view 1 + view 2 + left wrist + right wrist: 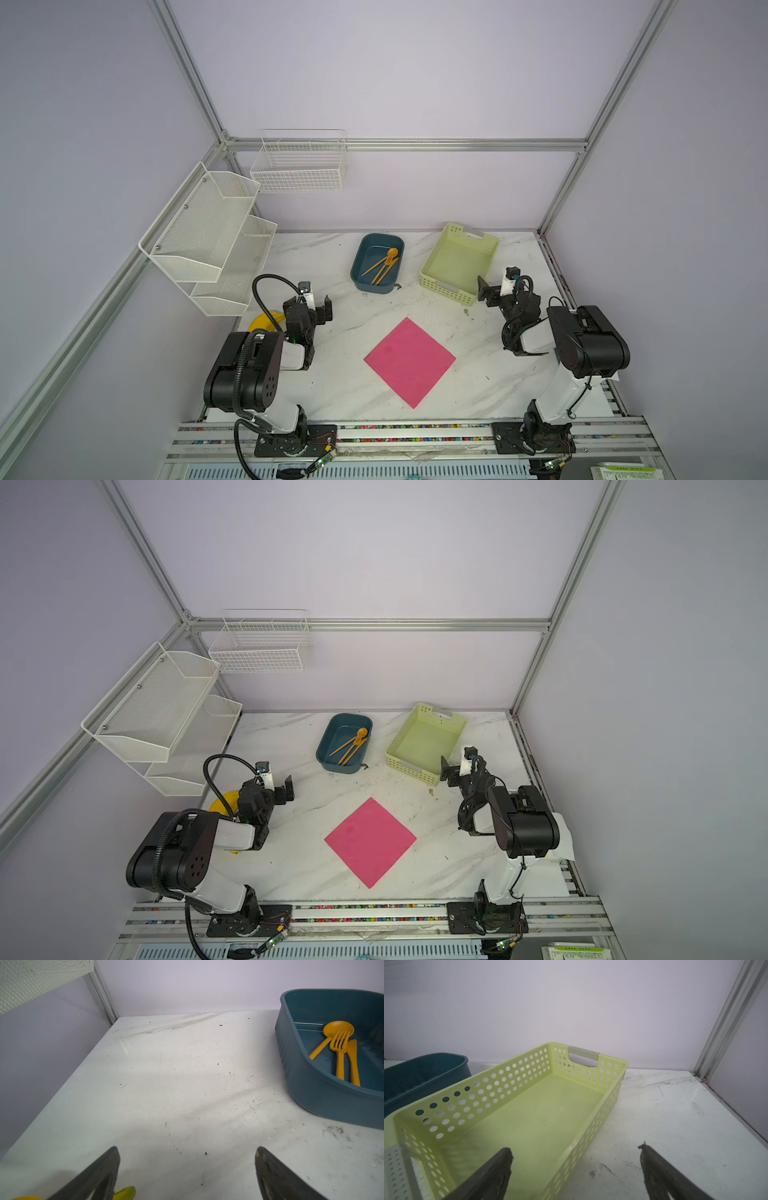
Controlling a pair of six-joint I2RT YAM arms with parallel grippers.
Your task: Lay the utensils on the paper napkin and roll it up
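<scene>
Setup check. The paper napkin lies flat on the counter, turned as a diamond with one corner toward the arm bases. Nothing is on it. Judgement: the diagonal lay offers a corner to start the roll from, and a spot midway between the arms puts it in reach of both.

Utensils: all three are off the napkin, inside the blue tub beyond the napkin's far corner and well apart from it. In the left wrist view the spoon has its bowl at the far end. The fork rests its tines over that bowl, and the knife lies just beside the fork. The handles point toward the tub wall nearest the napkin. Judgement: these are the likeliest places to pinch, though the wall will crowd the approach.

Left gripper: left of the napkin, above bare counter, fingers spread wide with nothing between them.

Right gripper: right of the napkin and farther back, fingers likewise wide apart and empty, over the near corner of the empty green basket.

Judgement: both arms sit clear of the napkin, so nothing disturbs the thin sheet.

Banana: left of the napkin, partly hidden by the left arm. It is not part of the job.

Status: no step done yet; fetching a utensil comes first. Risk: the overlapping pieces may lift together or slide.
</scene>
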